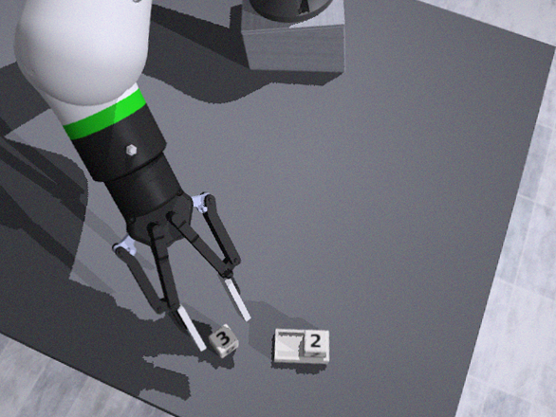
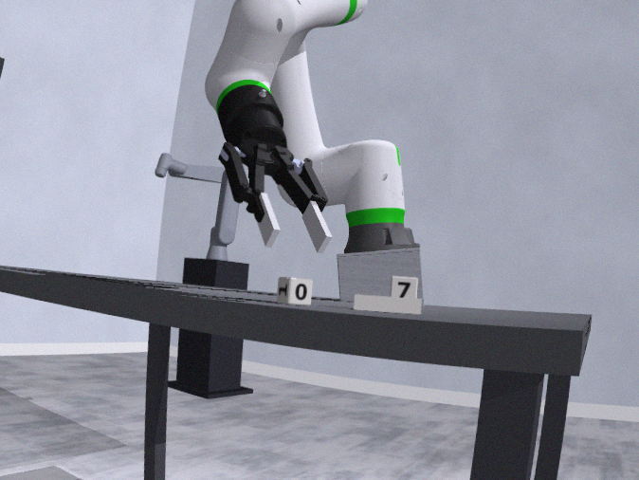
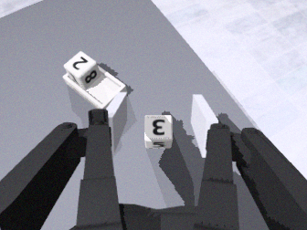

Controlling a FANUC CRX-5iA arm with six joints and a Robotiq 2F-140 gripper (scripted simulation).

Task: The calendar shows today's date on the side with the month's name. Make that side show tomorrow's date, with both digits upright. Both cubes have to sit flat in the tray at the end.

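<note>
A white tray [image 1: 300, 346] sits near the table's front edge. One cube [image 1: 316, 342] stands in its right slot, with 2 on top and 7 on the side facing the exterior camera [image 2: 404, 286]; the left slot is empty. The other cube [image 1: 223, 341] lies on the table to the tray's left, slightly turned, with 3 on top and 0 toward the exterior camera [image 2: 295, 290]. My gripper [image 2: 298, 245] is partly open and empty, tilted, a clear gap above this loose cube. In the wrist view the loose cube [image 3: 159, 130] shows between the fingers, well below them, and the tray [image 3: 98, 84] is to the upper left.
The robot's base pedestal [image 1: 293, 36] stands at the table's back. The table's front edge runs close in front of the cube and tray. A dark stand [image 2: 215, 273] with a grey arm is behind the table.
</note>
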